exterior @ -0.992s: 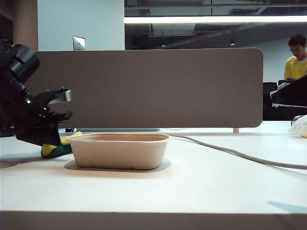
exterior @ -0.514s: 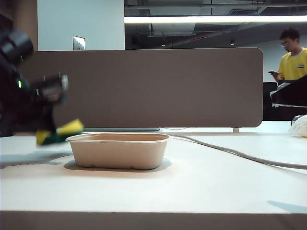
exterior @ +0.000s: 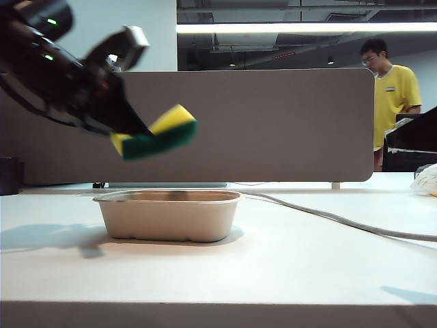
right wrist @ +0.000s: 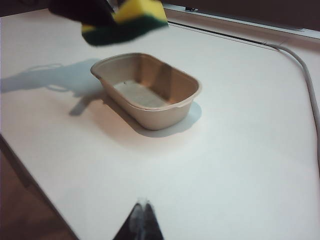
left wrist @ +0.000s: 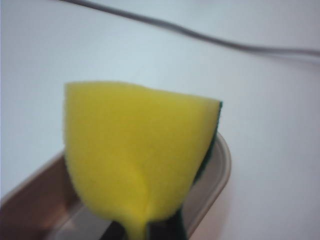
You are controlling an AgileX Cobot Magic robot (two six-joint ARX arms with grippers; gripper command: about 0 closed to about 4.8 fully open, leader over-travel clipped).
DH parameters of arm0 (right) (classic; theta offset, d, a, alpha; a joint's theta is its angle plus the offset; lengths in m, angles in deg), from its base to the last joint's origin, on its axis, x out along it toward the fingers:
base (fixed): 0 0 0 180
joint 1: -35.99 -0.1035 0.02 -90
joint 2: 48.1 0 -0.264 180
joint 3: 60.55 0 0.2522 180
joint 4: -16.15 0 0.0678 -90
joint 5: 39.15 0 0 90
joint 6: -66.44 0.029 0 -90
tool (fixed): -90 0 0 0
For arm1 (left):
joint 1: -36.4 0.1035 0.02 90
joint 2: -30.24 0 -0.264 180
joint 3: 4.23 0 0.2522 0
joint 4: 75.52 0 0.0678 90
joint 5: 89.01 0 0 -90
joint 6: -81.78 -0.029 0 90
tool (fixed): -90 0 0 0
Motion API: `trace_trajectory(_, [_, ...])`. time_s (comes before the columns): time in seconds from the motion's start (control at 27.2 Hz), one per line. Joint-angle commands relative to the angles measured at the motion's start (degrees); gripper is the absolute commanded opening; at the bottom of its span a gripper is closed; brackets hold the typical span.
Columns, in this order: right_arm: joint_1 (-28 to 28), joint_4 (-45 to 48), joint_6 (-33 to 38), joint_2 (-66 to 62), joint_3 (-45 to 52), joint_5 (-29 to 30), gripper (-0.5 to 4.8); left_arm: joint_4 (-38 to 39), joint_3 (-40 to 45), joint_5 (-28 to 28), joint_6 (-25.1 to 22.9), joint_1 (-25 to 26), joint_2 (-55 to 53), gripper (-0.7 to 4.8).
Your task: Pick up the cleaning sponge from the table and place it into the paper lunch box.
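The cleaning sponge (exterior: 160, 133), yellow foam over a dark green layer, hangs tilted in the air above the left half of the paper lunch box (exterior: 171, 217). My left gripper (exterior: 131, 134) is shut on the sponge's middle and pinches the foam into a fold. In the left wrist view the sponge (left wrist: 135, 150) fills the middle, with the box rim (left wrist: 222, 167) under it and the gripper (left wrist: 145, 232) at its base. The right wrist view shows the sponge (right wrist: 127, 20) over the empty box (right wrist: 160, 117). My right gripper (right wrist: 143, 204) is shut, holding nothing, over the white table (right wrist: 240, 165), well away from the box.
A grey-brown divider panel (exterior: 273, 123) stands behind the box. A grey cable (exterior: 341, 219) runs across the table to the right. Something white and crumpled (exterior: 427, 181) lies at the right edge. A person in yellow (exterior: 390, 89) stands beyond the panel.
My left gripper has lifted the sponge off the table at the box's left end and carried it up and right over the box. The person behind has walked left.
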Motion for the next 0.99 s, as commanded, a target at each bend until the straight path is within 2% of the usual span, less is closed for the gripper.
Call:
trace_trajectory(0.04, [-0.02, 0.92, 0.02, 0.00, -0.04, -0.04, -0.05, 0.02, -0.11, 5.95, -3.50, -2.67, -1.01, -0.06])
trace_trajectory(0.15, [-0.02, 0.94, 0.02, 0.00, -0.04, -0.04, -0.05, 0.04, -0.09, 7.13, -3.48, -3.52, -1.46, -0.03])
trace_trajectory(0.18, [-0.02, 0.92, 0.02, 0.00, -0.04, 0.00, -0.05, -0.07, -0.11, 8.26, -3.45, -3.67, -1.46, 0.22])
trace_trajectory(0.29, [-0.02, 0.94, 0.02, 0.00, -0.04, 0.04, -0.05, -0.50, -0.11, 11.56, -2.82, -3.65, -1.44, 1.88])
trace_trajectory(0.4, [-0.02, 0.94, 0.02, 0.00, -0.04, -0.02, -0.05, -0.37, -0.11, 13.81, -2.91, -3.63, -1.44, 3.05])
trace_trajectory(0.51, [-0.02, 0.94, 0.02, 0.00, -0.04, -0.02, -0.05, -0.46, -0.11, 13.62, -3.23, -3.67, -1.42, 3.93])
trace_trajectory(0.7, [-0.02, 0.94, 0.02, 0.00, -0.04, -0.02, -0.05, -1.55, -0.17, 13.66, -2.82, -3.69, -1.40, 4.74])
trace_trajectory(0.81, [-0.02, 0.92, 0.02, 0.00, -0.04, -0.02, -0.05, -1.33, -0.79, 13.66, -2.47, -3.69, -1.38, 4.76])
trace_trajectory(0.99, [-0.02, 0.94, 0.02, 0.00, -0.04, -0.02, -0.05, -0.83, -3.58, 13.68, 1.38, -3.69, -1.18, 4.75])
